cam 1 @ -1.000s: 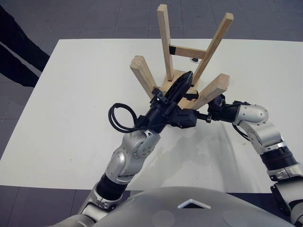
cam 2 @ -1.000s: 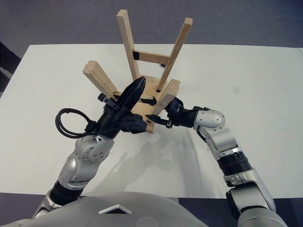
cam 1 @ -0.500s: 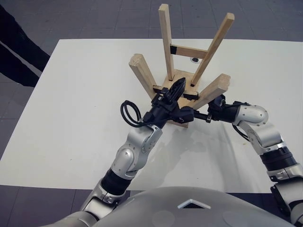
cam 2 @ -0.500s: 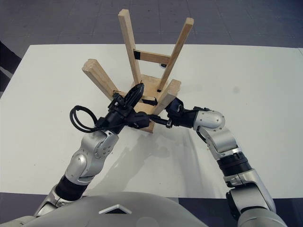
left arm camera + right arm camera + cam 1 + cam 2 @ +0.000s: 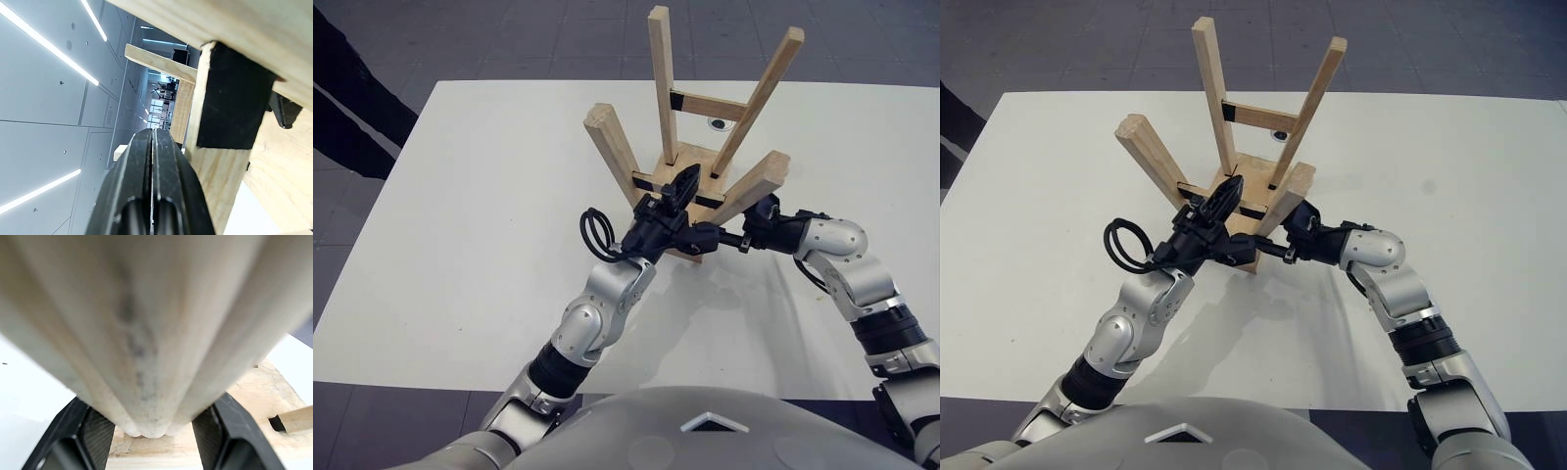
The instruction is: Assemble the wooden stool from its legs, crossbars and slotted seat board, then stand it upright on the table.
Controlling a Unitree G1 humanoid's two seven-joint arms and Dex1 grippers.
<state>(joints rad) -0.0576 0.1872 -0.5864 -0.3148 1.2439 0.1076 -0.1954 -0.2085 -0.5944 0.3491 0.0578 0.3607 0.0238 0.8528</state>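
Stool [image 5: 677, 157] sits upside down at upper centre of frame, legs up. Right gripper [image 5: 756, 211] clamps the lower-right leg [image 5: 752, 186]; left gripper [image 5: 683, 181], fingers pressed together and empty, pokes at the front crossbar [image 5: 651, 185]. A sideways shove could likely pop that joint or tip the stool.

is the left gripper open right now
No, in the left wrist view the fingers of the left gripper lie pressed together along their length.

The black left gripper [image 5: 686, 179] is covering much of the pale wooden slotted seat board [image 5: 694, 159] (slots unclear); a light wooden leg [image 5: 146, 333] is blurring close up.
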